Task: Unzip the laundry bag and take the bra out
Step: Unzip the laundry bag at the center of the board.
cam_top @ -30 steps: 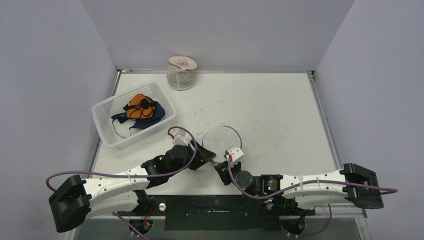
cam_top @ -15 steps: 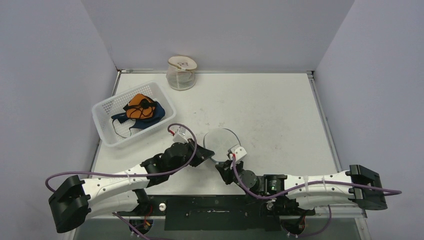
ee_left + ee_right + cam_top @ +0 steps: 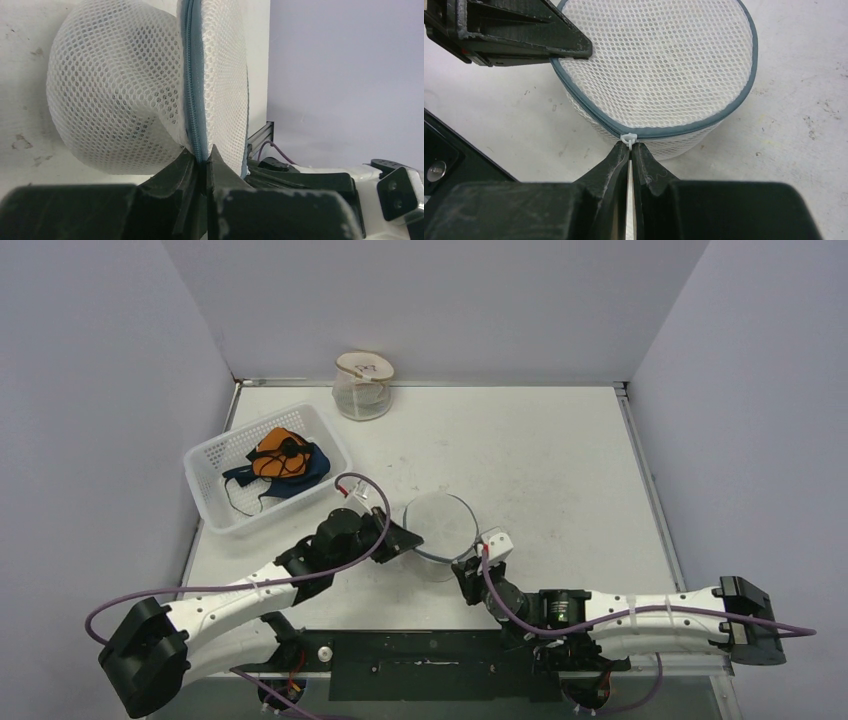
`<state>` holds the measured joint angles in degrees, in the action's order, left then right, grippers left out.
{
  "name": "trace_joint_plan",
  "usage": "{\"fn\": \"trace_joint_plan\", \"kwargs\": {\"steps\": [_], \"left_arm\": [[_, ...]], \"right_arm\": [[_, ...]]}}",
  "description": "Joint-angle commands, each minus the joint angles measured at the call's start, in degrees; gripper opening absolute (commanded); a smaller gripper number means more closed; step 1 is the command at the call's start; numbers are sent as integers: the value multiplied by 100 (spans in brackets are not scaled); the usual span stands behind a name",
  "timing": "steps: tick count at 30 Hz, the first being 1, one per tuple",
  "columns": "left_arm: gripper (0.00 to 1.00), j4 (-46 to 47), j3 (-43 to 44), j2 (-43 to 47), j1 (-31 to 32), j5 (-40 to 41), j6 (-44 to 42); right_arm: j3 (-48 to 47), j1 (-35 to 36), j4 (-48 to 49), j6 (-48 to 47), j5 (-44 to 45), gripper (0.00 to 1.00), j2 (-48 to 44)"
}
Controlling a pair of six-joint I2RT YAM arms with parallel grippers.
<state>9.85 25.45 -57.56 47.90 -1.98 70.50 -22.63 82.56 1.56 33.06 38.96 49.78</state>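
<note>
The laundry bag (image 3: 440, 525) is a round white mesh pouch with a grey-blue zipper (image 3: 192, 75) running round its rim. It sits at the near middle of the table. My left gripper (image 3: 408, 540) is at its left side, shut on the zippered edge (image 3: 202, 160). My right gripper (image 3: 470, 562) is at its near side, shut on the small white zipper pull (image 3: 628, 137). The zipper looks shut along the part I can see. In the right wrist view the left fingers (image 3: 514, 35) pinch the rim of the bag (image 3: 659, 65). The bra is hidden.
A white plastic basket (image 3: 215, 502) at the left holds orange and blue garments (image 3: 280, 458). A white mesh bag with beige trim stands at the back by the wall. Grey walls close in three sides of the table.
My left gripper has shut on the bag's edge. The bag has risen from a flat disc into a fuller drum shape. My right gripper has shifted to the right, still holding the pull.
</note>
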Motion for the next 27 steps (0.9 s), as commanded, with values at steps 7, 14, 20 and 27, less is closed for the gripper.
{"fn": "trace_joint_plan", "kwargs": {"steps": [7,14,20,27], "left_arm": [[0,-36,723,-627,-656,-1233,-1289],[1,127,1508,-1669,-677,-1778,-1528],[55,283,1181,-1535,-681,-1711,-1331],[94,-837,788,-268,-630,-1005,-1251]], "right_arm": [[77,47,287,-230,-127,5,-1],[-31,66,580,-325,-112,5,257],[-62,76,602,-311,-125,5,297],[-105,88,744,-352,-222,5,351]]}}
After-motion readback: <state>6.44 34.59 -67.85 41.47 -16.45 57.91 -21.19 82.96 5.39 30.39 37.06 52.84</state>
